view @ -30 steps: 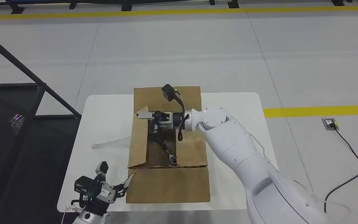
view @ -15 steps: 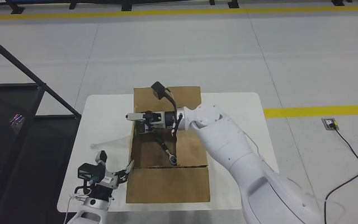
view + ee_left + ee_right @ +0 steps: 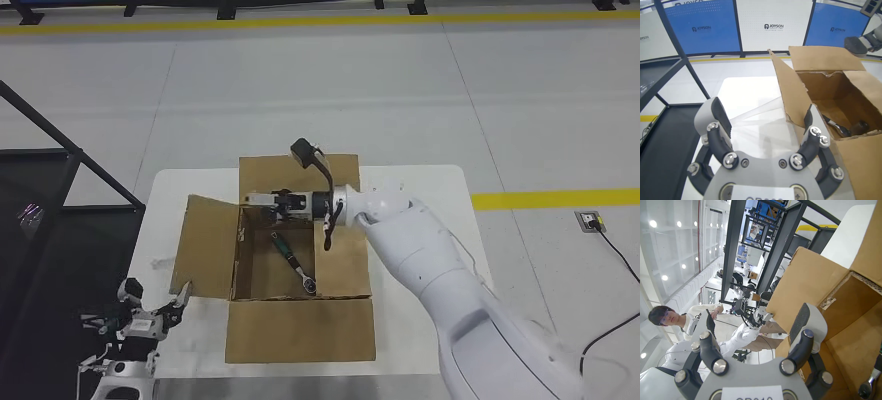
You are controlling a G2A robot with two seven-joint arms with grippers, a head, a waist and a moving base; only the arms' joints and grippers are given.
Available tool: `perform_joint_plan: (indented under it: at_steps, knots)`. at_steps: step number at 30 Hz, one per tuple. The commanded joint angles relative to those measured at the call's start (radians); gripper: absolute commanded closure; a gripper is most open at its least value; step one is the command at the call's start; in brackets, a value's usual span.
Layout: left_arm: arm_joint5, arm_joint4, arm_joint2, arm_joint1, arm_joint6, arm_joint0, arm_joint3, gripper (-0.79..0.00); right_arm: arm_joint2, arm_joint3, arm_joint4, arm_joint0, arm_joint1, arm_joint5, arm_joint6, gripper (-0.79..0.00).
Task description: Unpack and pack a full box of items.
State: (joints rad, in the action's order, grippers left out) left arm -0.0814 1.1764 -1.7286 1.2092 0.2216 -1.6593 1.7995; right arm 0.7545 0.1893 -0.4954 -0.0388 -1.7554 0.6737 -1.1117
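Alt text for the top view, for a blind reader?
An open brown cardboard box sits on a white table, a green-handled ratchet wrench lying inside. The right gripper, open, hovers over the box's far side; the left gripper, open, is by the table's near-left corner.

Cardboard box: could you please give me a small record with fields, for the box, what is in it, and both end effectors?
box: cardboard box on white table, top open
left flap: folded outward
contents seen: ratchet wrench lying on the box floor
right end effector: open, empty, at the box's far left corner
left end effector: open, empty, outside the box, near the left flap's corner
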Motion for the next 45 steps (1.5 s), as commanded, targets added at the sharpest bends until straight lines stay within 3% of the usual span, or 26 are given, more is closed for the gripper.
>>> perform_joint_plan:
  at_steps: [1,11,28,32,37,41,45]
  knots:
    - [-0.009,-0.018,-0.015,-0.001,-0.013,0.009,-0.028,-0.785,0.009,0.0,0.003,-0.001,0.01,0.014,0.007,-0.785]
    - [-0.022,0.0,-0.007,-0.001,-0.055,0.068,-0.123,-0.785,0.012,0.101,0.121,-0.017,0.059,0.126,0.092,-0.785]
    - [-0.016,0.018,-0.012,0.001,-0.048,0.067,-0.138,-0.785,0.01,0.104,0.129,-0.018,0.061,0.129,0.094,-0.785]
    - [-0.019,0.001,-0.034,0.002,-0.011,0.032,-0.074,-0.785,0.005,0.148,0.171,-0.033,0.068,0.133,0.117,-0.785]
    - [-0.044,-0.034,-0.07,0.005,0.039,-0.051,0.073,-0.785,0.018,0.241,0.25,-0.058,0.103,0.166,0.132,-0.785]
    - [-0.075,-0.037,-0.067,0.009,0.071,-0.129,0.208,-0.785,0.062,0.336,0.305,-0.101,0.152,0.217,0.182,-0.785]
    - [-0.154,-0.046,-0.043,0.009,0.035,-0.182,0.318,-0.785,0.142,0.468,0.36,-0.185,0.215,0.255,0.224,-0.785]
